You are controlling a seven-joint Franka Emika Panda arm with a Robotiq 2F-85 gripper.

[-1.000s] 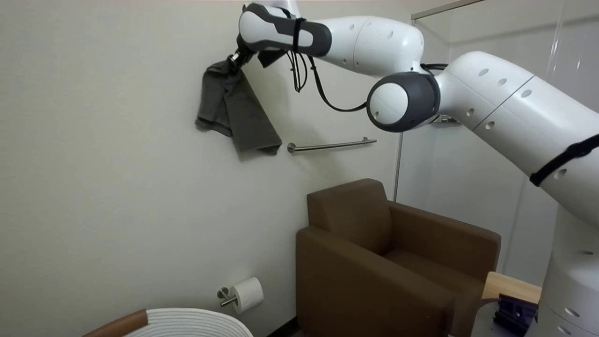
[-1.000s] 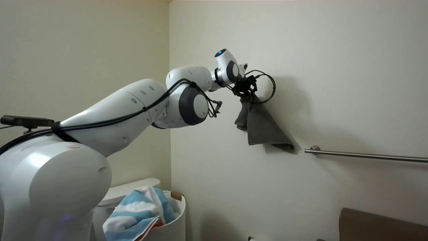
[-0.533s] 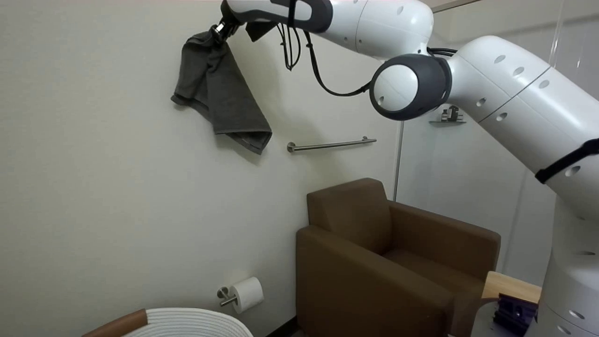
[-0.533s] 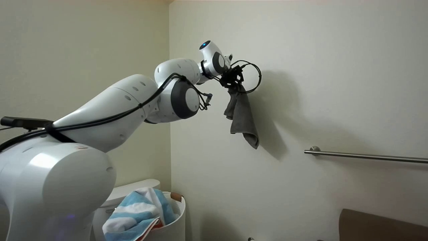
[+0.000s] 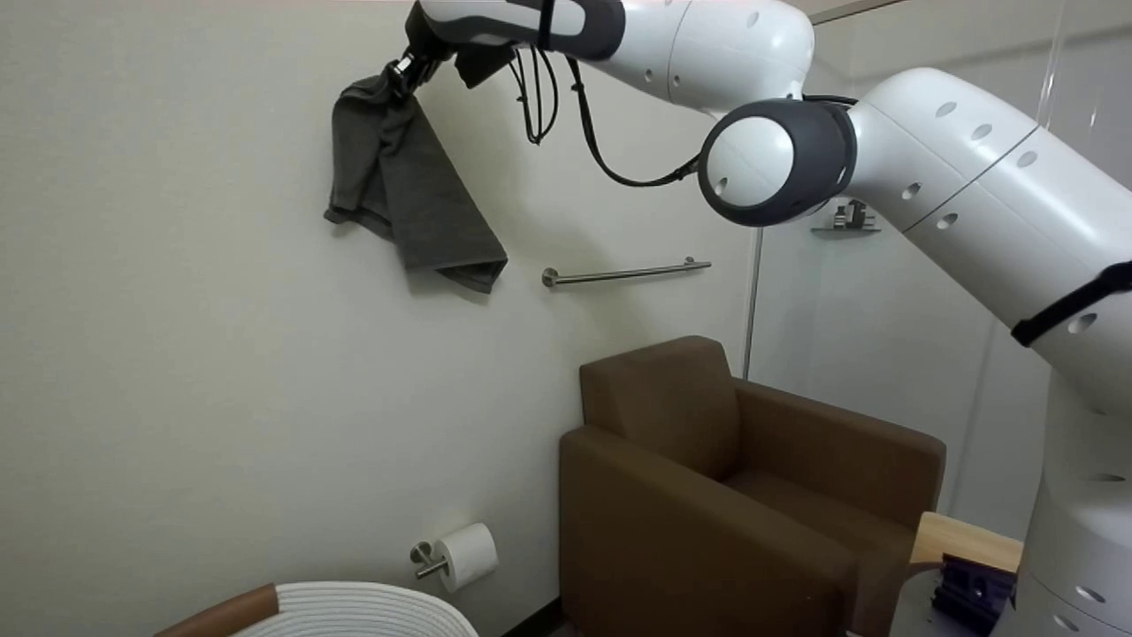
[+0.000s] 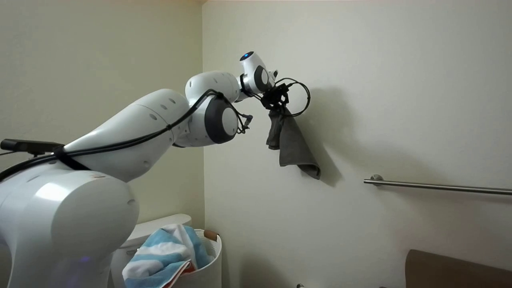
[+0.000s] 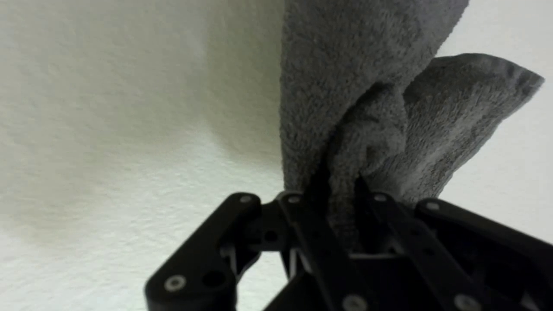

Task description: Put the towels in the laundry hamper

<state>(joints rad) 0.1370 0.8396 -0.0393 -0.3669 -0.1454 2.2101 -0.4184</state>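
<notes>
Dark grey towel (image 5: 411,190), one, hung below the claw (image 7: 340,186).
Claw was clamped on a bunched fold, seemingly a sound place to hold; cloth looked light, limp, grippy (terry, by its nap), likely to swing.

No text, label, brand, number or sign can be read in any of the views

I saw the grey towel (image 7: 345,77) as rough, matt cloth. My arm (image 5: 884,150) was smooth and glossy, the towel bar (image 6: 440,186) satiny metal, the hamper (image 5: 354,609) ribbed and matt
</notes>
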